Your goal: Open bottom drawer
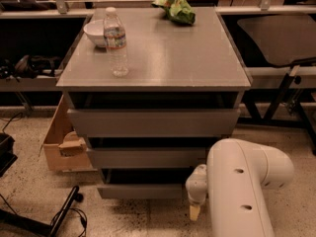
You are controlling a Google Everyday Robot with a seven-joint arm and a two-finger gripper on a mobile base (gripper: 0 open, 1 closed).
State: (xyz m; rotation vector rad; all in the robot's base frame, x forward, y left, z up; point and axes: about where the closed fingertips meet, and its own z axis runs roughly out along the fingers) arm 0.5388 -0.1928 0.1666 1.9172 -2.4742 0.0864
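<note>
The bottom drawer [140,191], lowest in the grey cabinet [177,58], is being met at its right end by the hand [195,211], whose spread cannot be told; the reaching step is being judged current, with an edge grip and an outward pull being called for next.

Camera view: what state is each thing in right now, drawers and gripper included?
bottom drawer: looks shut, no tray showing.
middle drawer: shut.
top drawer: shut.
gripper: low, at the bottom drawer's right end.
water bottle: upright, capped, on the cabinet top.
bowl: upright, beside the bottle.
cardboard box: open, on the floor.
</note>
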